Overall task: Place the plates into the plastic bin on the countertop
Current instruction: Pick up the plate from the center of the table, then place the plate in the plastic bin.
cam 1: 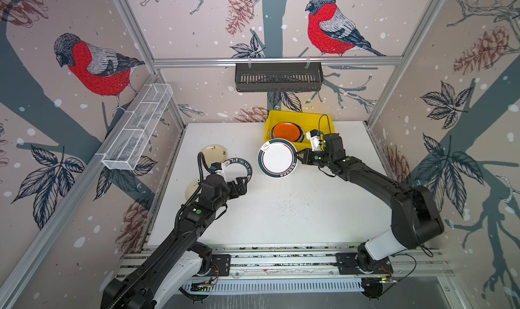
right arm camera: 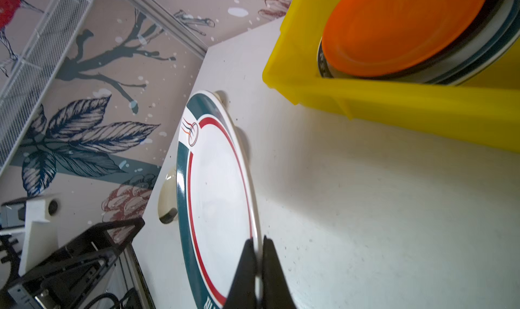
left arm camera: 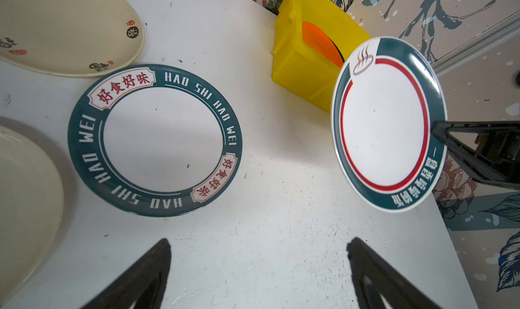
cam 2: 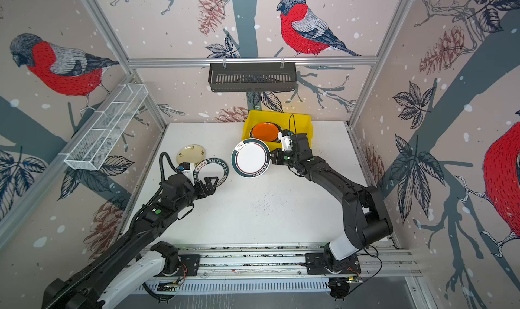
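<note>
One white plate [cam 1: 277, 160], teal lettered rim

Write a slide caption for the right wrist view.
Right pincer shut on the rim of a green-rimmed white plate, held tilted near the yellow bin holding an orange plate.

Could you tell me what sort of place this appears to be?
Likely a robot test cell dressed as a kitchen counter: an aluminium frame around bird-wallpaper panels, left arm and right arm on a base rail, a yellow bin on the countertop.
</note>
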Controlling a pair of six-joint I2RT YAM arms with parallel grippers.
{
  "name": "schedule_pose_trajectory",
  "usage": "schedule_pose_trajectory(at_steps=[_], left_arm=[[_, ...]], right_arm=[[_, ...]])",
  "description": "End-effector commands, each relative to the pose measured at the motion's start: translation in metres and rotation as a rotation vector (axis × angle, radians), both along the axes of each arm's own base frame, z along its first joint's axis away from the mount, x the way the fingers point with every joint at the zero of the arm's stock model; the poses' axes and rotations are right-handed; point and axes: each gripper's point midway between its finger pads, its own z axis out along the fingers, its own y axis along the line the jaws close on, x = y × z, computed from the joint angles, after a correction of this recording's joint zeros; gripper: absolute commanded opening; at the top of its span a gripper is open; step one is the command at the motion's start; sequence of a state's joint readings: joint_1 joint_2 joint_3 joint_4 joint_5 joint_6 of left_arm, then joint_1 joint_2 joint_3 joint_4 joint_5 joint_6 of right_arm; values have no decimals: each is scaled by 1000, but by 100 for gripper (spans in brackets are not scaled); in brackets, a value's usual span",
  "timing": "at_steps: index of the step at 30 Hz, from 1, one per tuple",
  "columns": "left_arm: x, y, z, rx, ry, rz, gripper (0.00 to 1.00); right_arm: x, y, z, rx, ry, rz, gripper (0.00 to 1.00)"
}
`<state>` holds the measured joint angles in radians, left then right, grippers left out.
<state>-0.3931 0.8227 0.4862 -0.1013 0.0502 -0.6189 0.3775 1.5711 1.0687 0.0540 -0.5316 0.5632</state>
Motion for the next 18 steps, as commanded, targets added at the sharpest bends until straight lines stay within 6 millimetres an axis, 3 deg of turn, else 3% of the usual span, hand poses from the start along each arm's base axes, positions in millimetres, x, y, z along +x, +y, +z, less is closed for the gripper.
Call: schedule_pose_trajectory(at_steps=[1, 8, 18], left_arm=[[7, -2, 10, -6, -54, -3, 97], [14, -2, 10, 27, -56, -15, 97], [18, 0, 16, 44, -77, -19, 97]], right_arm=[[25, -4, 30, 64, -60, -33, 0], [90, -24, 44, 43, -124, -160, 0], [176, -55, 10, 0, -105, -330, 0]])
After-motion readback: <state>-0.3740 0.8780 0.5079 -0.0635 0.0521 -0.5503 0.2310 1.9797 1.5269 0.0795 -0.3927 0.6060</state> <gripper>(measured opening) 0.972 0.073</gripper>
